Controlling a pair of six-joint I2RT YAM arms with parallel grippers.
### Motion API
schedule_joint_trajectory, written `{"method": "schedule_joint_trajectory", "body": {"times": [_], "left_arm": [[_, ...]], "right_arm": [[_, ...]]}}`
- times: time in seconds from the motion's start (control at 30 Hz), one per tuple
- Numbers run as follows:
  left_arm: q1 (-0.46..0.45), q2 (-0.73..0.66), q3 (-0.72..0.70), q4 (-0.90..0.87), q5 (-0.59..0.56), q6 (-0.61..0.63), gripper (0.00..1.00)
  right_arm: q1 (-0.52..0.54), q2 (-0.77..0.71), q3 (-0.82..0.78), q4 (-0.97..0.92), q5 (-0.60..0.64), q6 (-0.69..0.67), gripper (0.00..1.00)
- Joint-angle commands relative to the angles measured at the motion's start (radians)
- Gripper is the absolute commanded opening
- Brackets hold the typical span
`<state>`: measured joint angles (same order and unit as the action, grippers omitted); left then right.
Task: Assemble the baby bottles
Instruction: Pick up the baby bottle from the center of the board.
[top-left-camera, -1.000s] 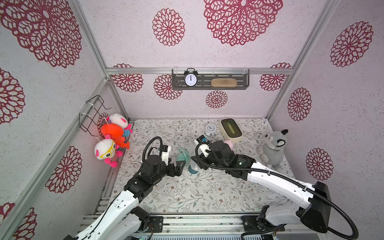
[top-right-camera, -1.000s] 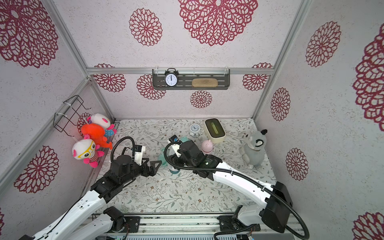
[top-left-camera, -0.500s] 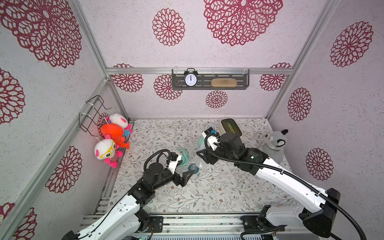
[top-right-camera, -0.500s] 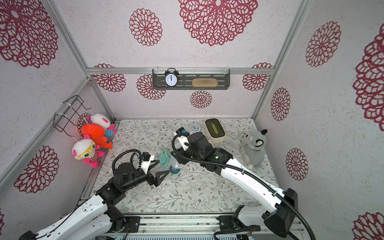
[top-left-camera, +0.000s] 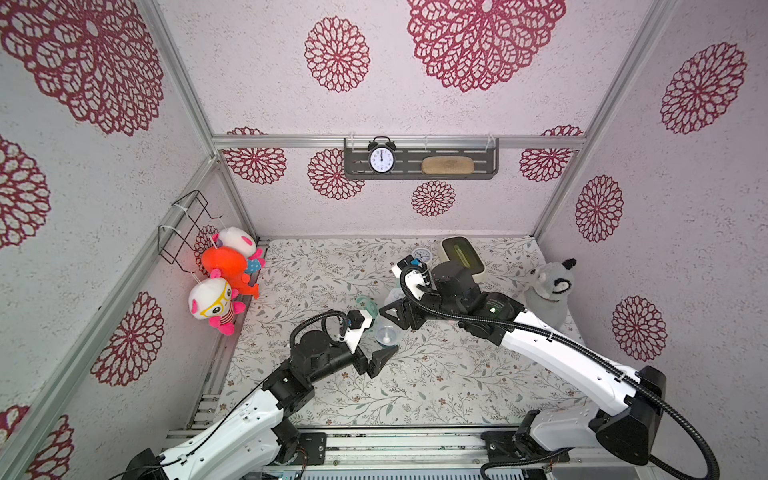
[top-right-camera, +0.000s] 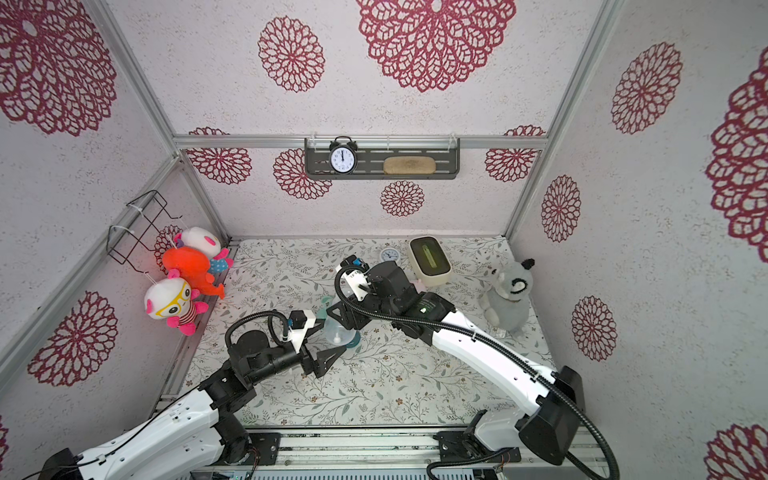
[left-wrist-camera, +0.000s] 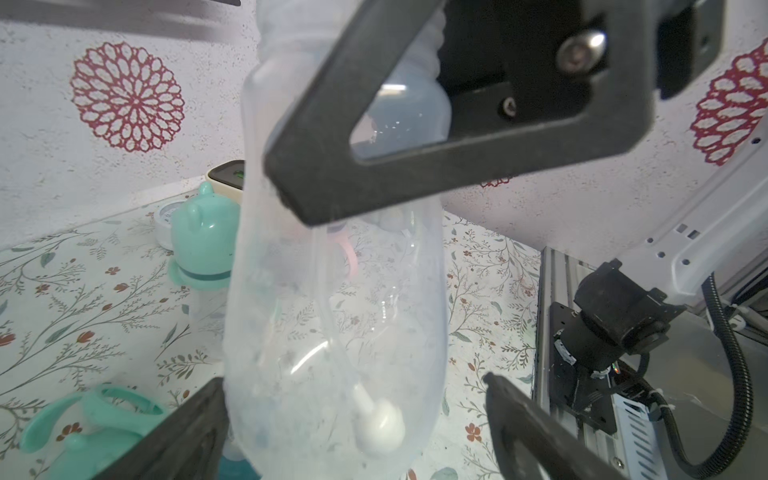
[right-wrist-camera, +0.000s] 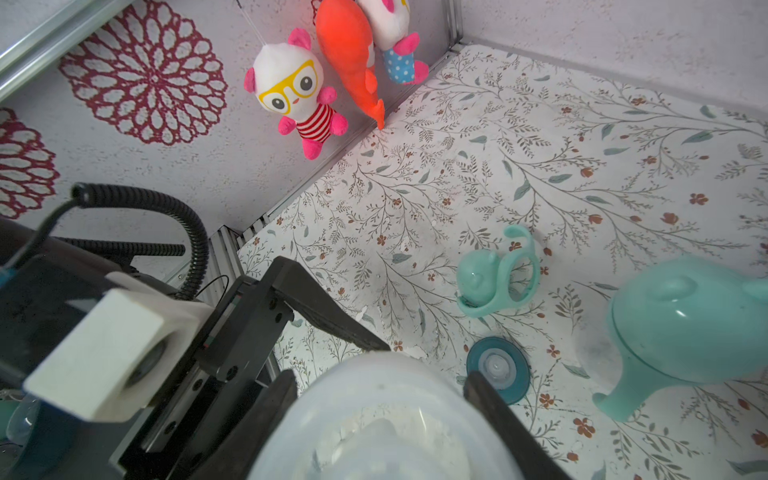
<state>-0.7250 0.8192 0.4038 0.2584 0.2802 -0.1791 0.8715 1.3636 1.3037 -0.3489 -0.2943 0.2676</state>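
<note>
Clear bottle (top-left-camera: 386, 331) clamped in the right claw (top-left-camera: 395, 321); left claw (top-left-camera: 375, 345) spread apart
Top view: bottle held mid-counter, left claw just nearer, bare counter (top-left-camera: 415, 395) toward the near edge; left wrist: bottle (left-wrist-camera: 332, 311) fills the gap ahead; right wrist: teal collar (right-wrist-camera: 498, 368) lies close beside; I'd bring them together squarely, slowly

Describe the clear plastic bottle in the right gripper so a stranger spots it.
Start at the middle of the floral mat. There the right gripper clamps the clear plastic bottle; unlike the mint dome-capped bottle beside it, it is colourless.
</note>
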Motion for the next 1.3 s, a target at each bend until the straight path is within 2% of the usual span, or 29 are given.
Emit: {"method": "schedule_joint_trajectory", "body": {"times": [0.0,0.33,0.63,0.7,0.8,1.03,1.07,1.17,1.23,1.27], "left_arm": [[-0.017,0.014,-0.003,0.079,-0.019,0.039,0.98],[-0.019,0.061,0.013,0.113,-0.038,0.044,0.98],[-0.019,0.035,-0.003,0.133,-0.082,0.035,1.0],[-0.018,0.029,-0.004,0.133,-0.082,0.034,0.97],[-0.019,0.024,-0.007,0.133,-0.085,0.033,0.88],[-0.019,0.019,-0.015,0.127,-0.083,0.022,0.52],[-0.019,0.015,-0.017,0.126,-0.085,0.02,0.47],[-0.019,-0.005,-0.025,0.109,-0.108,0.01,0.27],[-0.019,-0.023,-0.027,0.08,-0.134,0.012,0.16],[-0.019,-0.032,-0.027,0.066,-0.151,0.013,0.14]], "right_arm": [[0.011,-0.005,0.05,0.075,-0.06,0.031,0.44],[0.029,-0.006,0.047,0.097,-0.083,0.045,0.44],[0.036,-0.001,0.046,0.093,-0.088,0.048,0.44],[0.035,-0.001,0.046,0.095,-0.089,0.05,0.45],[0.038,0.001,0.047,0.095,-0.088,0.047,0.45],[0.037,0.013,0.054,0.098,-0.084,0.038,0.47],[0.038,0.017,0.058,0.095,-0.081,0.032,0.51],[0.036,0.023,0.074,0.084,-0.059,0.014,0.71],[0.036,0.021,0.084,0.07,-0.034,-0.009,0.78],[0.036,0.017,0.087,0.064,-0.017,-0.017,0.8]]}}
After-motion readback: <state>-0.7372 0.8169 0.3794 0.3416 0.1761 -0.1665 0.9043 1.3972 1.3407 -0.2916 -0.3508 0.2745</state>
